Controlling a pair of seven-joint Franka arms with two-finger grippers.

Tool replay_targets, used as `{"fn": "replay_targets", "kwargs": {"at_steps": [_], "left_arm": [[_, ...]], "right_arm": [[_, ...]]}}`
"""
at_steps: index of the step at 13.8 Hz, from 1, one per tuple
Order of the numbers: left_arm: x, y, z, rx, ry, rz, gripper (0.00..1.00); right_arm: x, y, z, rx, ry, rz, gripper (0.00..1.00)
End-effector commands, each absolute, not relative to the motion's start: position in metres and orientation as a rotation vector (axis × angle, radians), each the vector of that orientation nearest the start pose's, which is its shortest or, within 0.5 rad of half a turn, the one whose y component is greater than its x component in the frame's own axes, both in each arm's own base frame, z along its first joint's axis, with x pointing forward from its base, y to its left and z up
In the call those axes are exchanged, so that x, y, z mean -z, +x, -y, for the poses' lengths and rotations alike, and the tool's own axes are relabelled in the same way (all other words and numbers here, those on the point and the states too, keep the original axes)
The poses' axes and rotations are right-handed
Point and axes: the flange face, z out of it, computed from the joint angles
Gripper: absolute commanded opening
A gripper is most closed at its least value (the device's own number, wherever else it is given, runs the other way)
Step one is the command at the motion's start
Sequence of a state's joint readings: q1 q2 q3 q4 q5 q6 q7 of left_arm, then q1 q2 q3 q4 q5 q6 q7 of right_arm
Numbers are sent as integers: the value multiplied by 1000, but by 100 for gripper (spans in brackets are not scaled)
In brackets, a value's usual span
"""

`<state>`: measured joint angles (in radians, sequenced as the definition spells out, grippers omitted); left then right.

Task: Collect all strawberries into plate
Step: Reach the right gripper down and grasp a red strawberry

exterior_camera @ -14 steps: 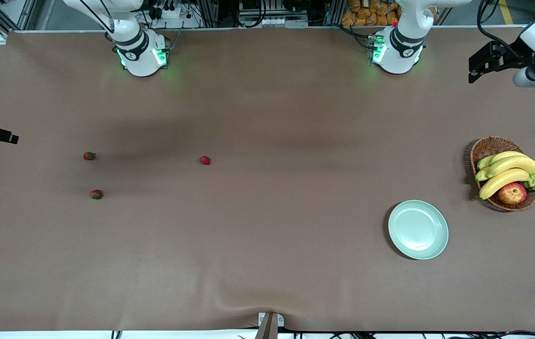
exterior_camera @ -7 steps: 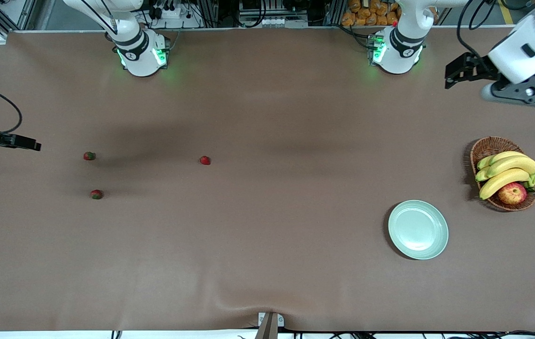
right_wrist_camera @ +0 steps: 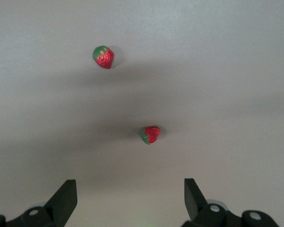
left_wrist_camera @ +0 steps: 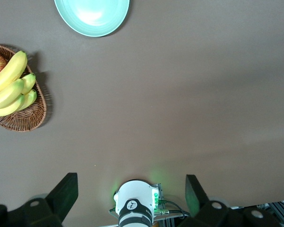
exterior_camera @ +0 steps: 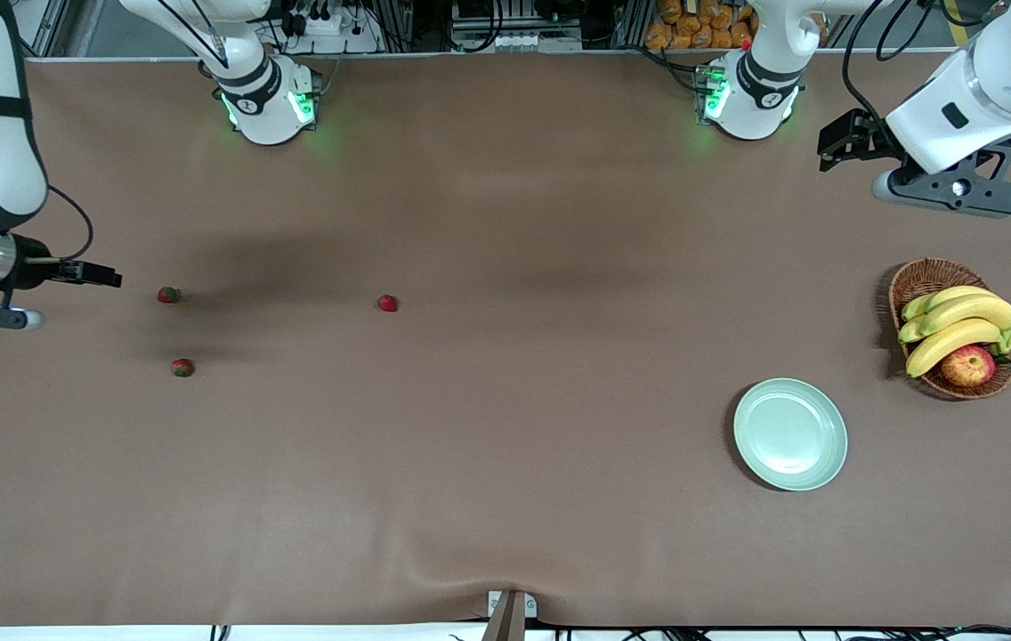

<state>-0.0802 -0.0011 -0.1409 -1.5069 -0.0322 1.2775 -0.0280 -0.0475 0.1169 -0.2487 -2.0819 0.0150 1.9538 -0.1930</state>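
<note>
Three tiny red strawberries (exterior_camera: 169, 295) (exterior_camera: 182, 367) (exterior_camera: 388, 304) lie well apart from the pale mint-green plate (exterior_camera: 790, 434). Right gripper (exterior_camera: 105, 278), fingers spread, empty, hangs near one; left gripper (exterior_camera: 839, 142) likewise, over bare table. Risk: small round berries likely roll or squirt out if pinched off-centre.

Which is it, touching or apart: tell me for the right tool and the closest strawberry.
Apart. The right wrist view shows bare table between the open right tool and the strawberry; the front view agrees.

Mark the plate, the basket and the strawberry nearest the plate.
plate (exterior_camera: 790, 434), front view, centre of its glossy well.
basket (exterior_camera: 922, 276), front view, bare wicker rim.
strawberry nearest the plate (exterior_camera: 388, 304), front view, red body.
</note>
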Motion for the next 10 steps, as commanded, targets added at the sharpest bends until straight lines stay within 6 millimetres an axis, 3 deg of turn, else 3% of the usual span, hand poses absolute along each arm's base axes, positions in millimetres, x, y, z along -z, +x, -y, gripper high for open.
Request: {"fn": "replay_targets", "kwargs": {"at_steps": [1,6,10], "left_arm": [[-634,504,124,-370,-3114,-329,100],[-630,496,141,-385,-3099,-372,100],[-628,494,143,-394,-3091,-379,100]], "right_arm": [[-330,495,159,-333,-3077,-101,100],[-288,488,170,-347,-3086,-60,100],[-237,486,192,-336,-3107,-25,100]]}}
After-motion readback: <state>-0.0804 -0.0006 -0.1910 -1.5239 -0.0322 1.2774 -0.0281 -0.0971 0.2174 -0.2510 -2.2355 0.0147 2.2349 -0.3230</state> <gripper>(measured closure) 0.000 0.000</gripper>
